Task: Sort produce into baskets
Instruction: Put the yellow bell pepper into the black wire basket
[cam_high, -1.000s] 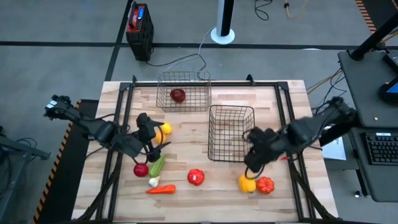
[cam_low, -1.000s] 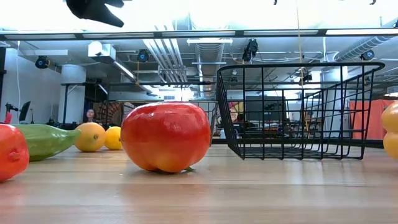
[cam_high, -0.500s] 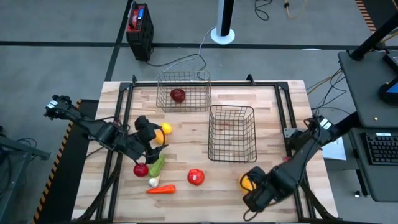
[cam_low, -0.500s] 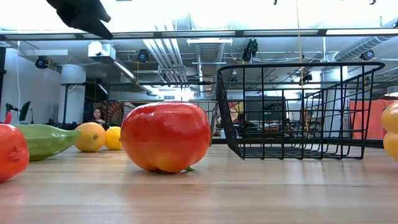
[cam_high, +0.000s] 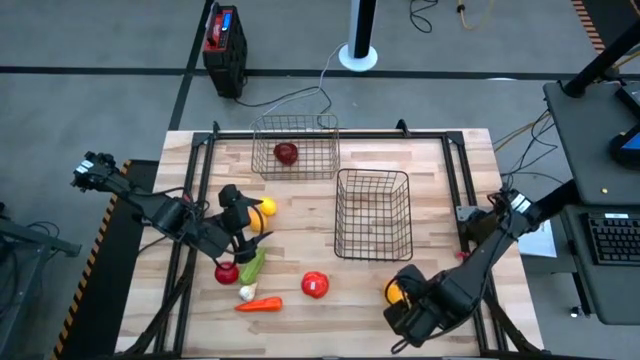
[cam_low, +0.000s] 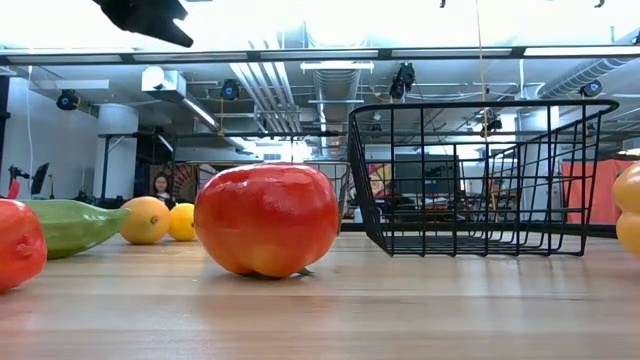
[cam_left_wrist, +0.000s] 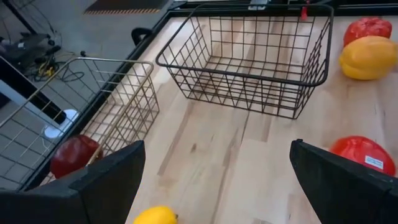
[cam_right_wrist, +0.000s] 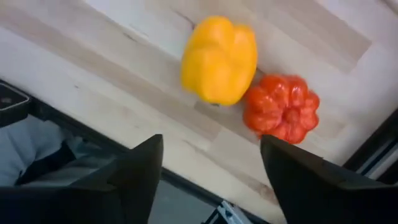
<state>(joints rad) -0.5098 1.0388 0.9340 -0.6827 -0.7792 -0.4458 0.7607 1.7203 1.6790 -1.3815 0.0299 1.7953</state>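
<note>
The right fingers (cam_right_wrist: 208, 171) are being held apart with nothing between them, hanging above the bench's (cam_high: 440, 190) near edge, past the yellow pepper (cam_right_wrist: 219, 59) and the ribbed orange-red piece (cam_right_wrist: 281, 107), which are lying side by side and touching on the wood beyond the fingertips. The left fingers (cam_left_wrist: 214, 186) are being held wide apart, also empty, over the left part of the bench; seen from above, the left gripper (cam_high: 240, 222) is hovering beside a yellow round piece (cam_high: 265, 207) and just above the green cucumber (cam_high: 252, 265) and a red piece (cam_high: 227, 272). A white garlic (cam_high: 246, 293) and an orange carrot (cam_high: 259, 304) are lying nearer the front edge, and a red tomato (cam_high: 315, 285) is sitting between the two clusters. The dark basket (cam_high: 372, 213) is standing empty at mid-bench; the lighter wire basket (cam_high: 295, 145) behind it is holding one dark red piece (cam_high: 287, 153).
</note>
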